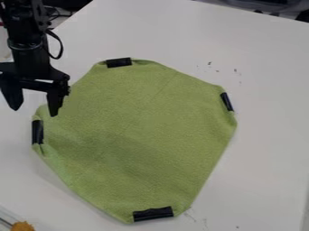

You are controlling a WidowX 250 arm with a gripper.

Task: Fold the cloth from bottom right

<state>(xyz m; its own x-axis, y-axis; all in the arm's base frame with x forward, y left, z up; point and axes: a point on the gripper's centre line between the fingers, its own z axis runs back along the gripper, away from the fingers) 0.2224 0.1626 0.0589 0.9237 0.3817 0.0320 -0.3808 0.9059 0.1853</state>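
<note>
Watching my rig over the camera feed, I've got the claw (pixel 35 111) hanging at the left of the view, pointing down, with its two tips well apart and just air between them. One tip sits over the cloth's upper left edge from this angle; can't tell if it's actually touching.

The cloth (pixel 136 135) is green, spread out across the middle of the white desk (pixel 265 149), kind of a lopsided polygon that narrows toward the bottom. It's got four black strips at its edges: a top strip (pixel 118 62), a right strip (pixel 227 102), a left strip (pixel 37 131) and a bottom strip (pixel 153 214). The lower right side runs pretty straight from near the right strip down to the bottom one, and the fabric by the left strip looks a bit rumpled.

Also on the desk, some small dark marks (pixel 236 71) up past the cloth's upper right edge, plus an orange thing (pixel 23 226) poking in at the bottom left corner, too cut off to ID.
</note>
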